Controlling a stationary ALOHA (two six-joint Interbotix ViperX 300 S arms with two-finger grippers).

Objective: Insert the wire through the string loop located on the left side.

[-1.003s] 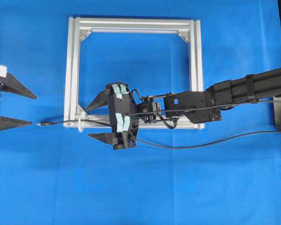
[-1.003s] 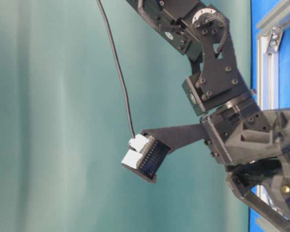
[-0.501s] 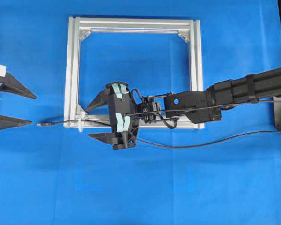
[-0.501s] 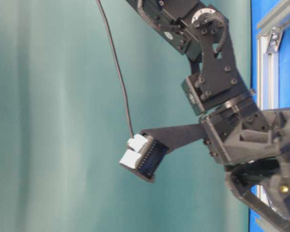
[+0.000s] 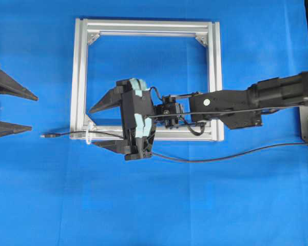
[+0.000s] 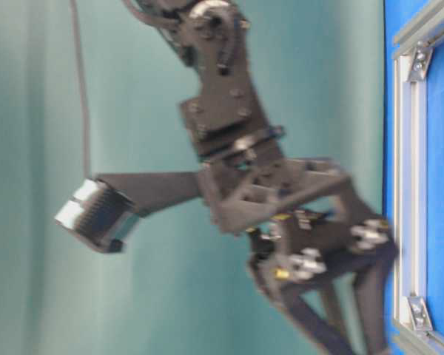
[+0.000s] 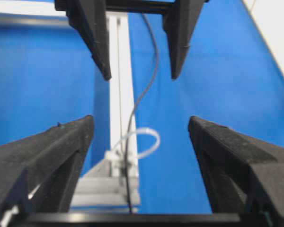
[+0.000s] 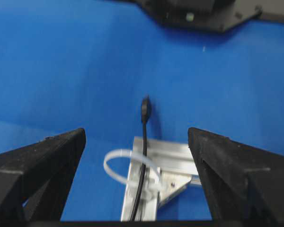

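wire [image 5: 66, 135]: lies left-right through string loop [image 5: 88, 137], plug tip pointing left; left gripper [image 5: 13, 110] and right gripper [image 5: 103, 125] both released, empty.

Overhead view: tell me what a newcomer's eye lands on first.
The silver frame on the blue table stands out, with the right gripper reaching in from the right, jaws open, above its lower left corner. There the black wire passes through the small white loop, its plug lying outside the frame, facing the open left gripper.
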